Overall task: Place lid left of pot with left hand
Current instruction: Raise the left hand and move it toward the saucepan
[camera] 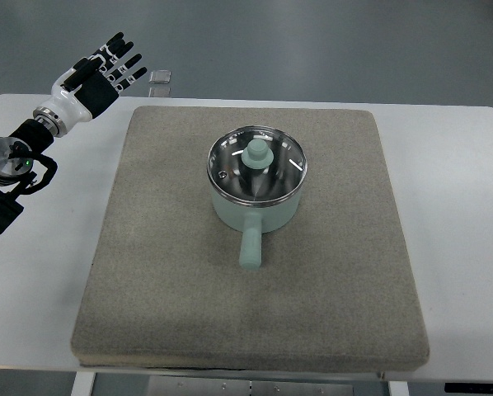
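Note:
A pale green pot (255, 212) with a short handle pointing toward me sits on the grey mat (172, 272), a little behind its centre. A glass lid (257, 165) with a metal rim and a green knob rests on the pot. My left hand (110, 68) hovers at the far left corner of the table, well away from the pot, fingers spread and holding nothing. The right arm does not show.
The mat covers most of the white table (461, 206). A small clear square object (160, 77) lies on the floor past the table's far edge, beside my left hand. Bare mat lies left of the pot.

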Available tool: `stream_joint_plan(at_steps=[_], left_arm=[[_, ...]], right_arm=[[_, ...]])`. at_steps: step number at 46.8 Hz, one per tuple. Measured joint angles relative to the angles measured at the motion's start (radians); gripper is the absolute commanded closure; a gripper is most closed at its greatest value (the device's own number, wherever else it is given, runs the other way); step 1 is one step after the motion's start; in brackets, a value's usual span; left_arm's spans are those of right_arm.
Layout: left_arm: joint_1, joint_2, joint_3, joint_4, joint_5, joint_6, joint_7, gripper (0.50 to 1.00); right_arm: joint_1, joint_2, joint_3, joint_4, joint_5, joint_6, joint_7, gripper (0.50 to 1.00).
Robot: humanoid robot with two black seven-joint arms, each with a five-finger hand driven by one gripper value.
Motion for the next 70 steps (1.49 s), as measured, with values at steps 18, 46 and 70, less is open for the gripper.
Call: stream_joint_plan(at_steps=[18,46,70], left_arm=[[-0.016,0.009,0.009,-0.001,-0.001,0.01,0.0,0.506],[-0.043,0.035,0.018,-0.014,0.006,0.018,-0.001,0.506],[-0.085,0.089,0.018,-0.069,0.481,-0.044,-0.036,0.506]], right_arm=[[0.0,0.0,0.0,0.0,0.0,0.0,0.0,0.579],[0.0,0.0,0.0,0.0,0.0,0.0,0.0,0.577],[0.0,0.0,0.0,0.0,0.0,0.0,0.0,0.579]])
